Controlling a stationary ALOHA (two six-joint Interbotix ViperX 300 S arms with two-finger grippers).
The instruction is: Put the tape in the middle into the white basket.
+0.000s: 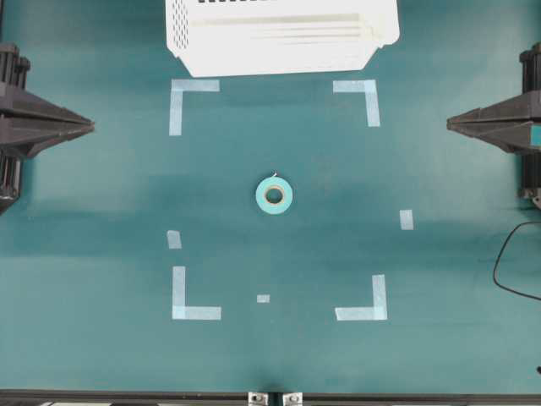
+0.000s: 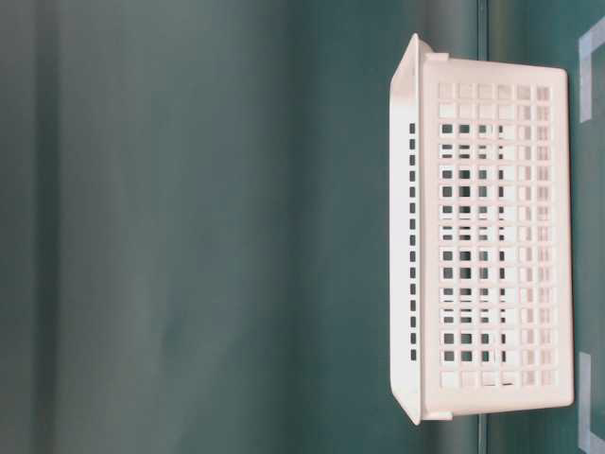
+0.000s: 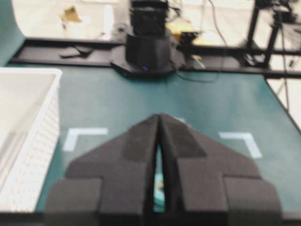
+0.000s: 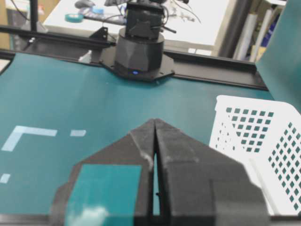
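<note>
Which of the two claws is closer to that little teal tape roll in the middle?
Roughly a tie, the right marginally nearer. The tape roll lies mid-table; the left claw waits far out on one side, the right claw on the other, both shut.

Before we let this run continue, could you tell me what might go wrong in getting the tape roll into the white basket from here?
1. The tape lies flat; a shut gripper must open first, and fingers coming down could hit the ring and push it aside rather than straddle its wall.
2. The white basket sits at the far table edge, partly out of the overhead view, so a release short of its near rim would miss.
3. The left gripper and right gripper face each other; both reaching in could collide.
</note>
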